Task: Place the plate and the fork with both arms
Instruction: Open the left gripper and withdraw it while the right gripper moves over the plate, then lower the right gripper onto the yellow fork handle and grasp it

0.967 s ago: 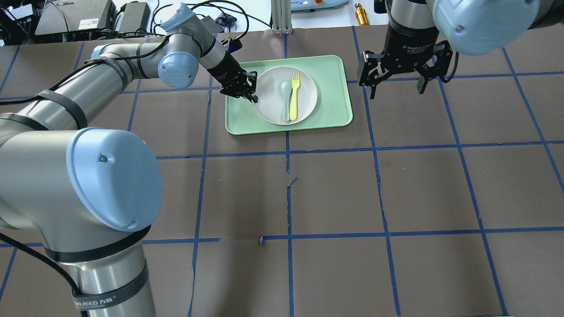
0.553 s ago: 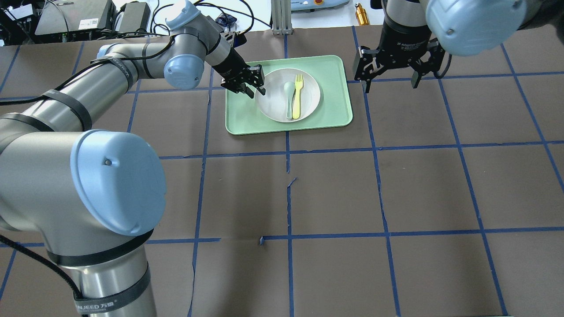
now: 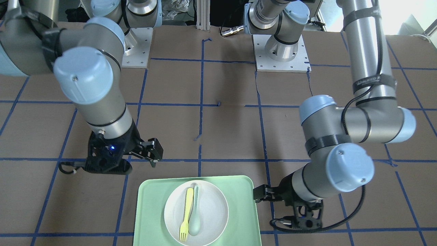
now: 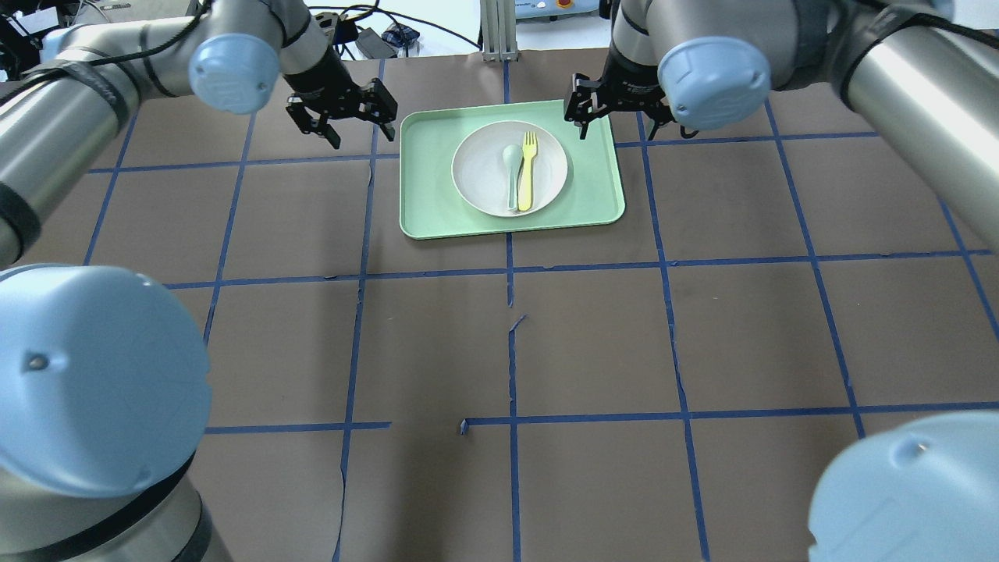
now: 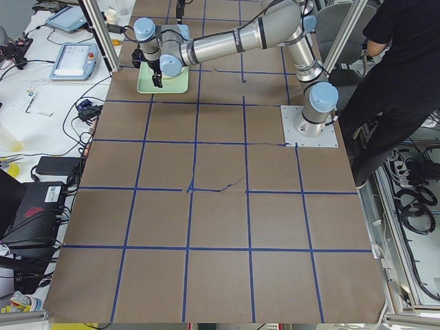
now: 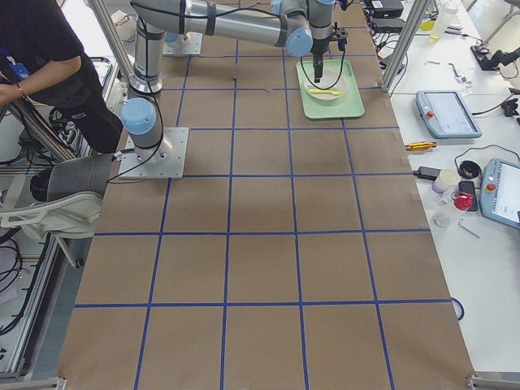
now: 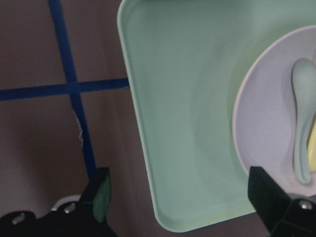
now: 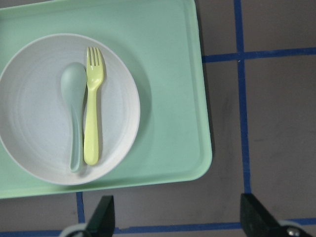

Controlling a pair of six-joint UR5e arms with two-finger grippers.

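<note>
The plate (image 4: 478,176) lies in the middle of the mint-green tray (image 4: 595,187). The fork (image 4: 527,168) lies on the plate, close beside a grey-green spoon (image 4: 511,168), on the spoon's right. The tray stands on the desk (image 4: 593,336), which is covered with brown paper and blue tape lines. The left end effector (image 4: 361,134) hangs near the left side of the tray, its fingers spread wide and holding nothing. The right end effector (image 8: 180,217) hangs near the right side of the tray, also spread wide and empty.
</note>
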